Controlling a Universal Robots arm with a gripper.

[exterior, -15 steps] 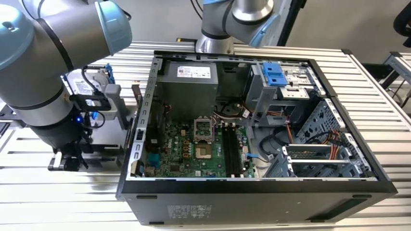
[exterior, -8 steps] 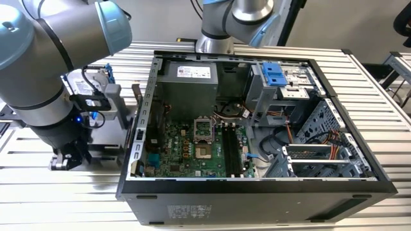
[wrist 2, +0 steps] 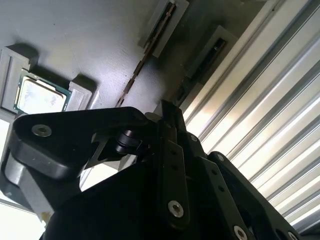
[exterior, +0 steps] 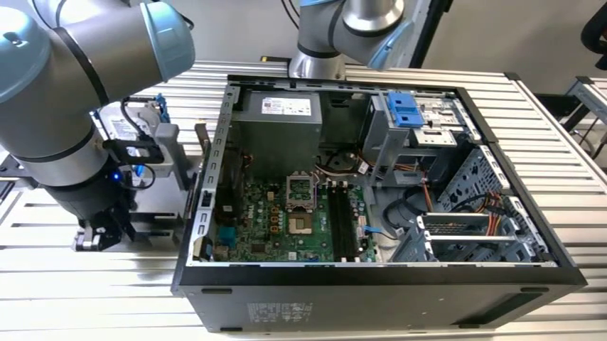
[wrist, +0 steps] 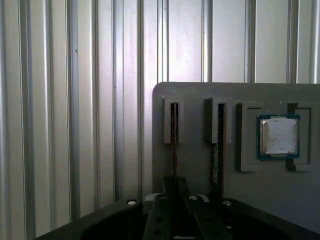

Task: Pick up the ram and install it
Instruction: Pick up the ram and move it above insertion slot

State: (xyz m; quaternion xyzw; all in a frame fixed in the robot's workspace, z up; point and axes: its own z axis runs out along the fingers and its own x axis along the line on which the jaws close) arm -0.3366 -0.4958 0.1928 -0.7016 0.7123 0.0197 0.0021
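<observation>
One gripper [wrist: 175, 181] hangs at the near end of the ram [wrist: 173, 140], which stands on edge in a gray tray [wrist: 195, 165]; whether it grips cannot be told. Farther along sit a second stick [wrist: 218, 145], a square chip [wrist: 278, 136] and the ribbed table [wrist: 75, 100]

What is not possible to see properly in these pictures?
- Ram nearest the pincer, first wrist view: seen edge-on in its slot; the pincer covers its near end.
- Tray, first wrist view: cut off by the picture's edge past the processor chip.
- Second ram, first wrist view: edge-on, in shadow.
</observation>
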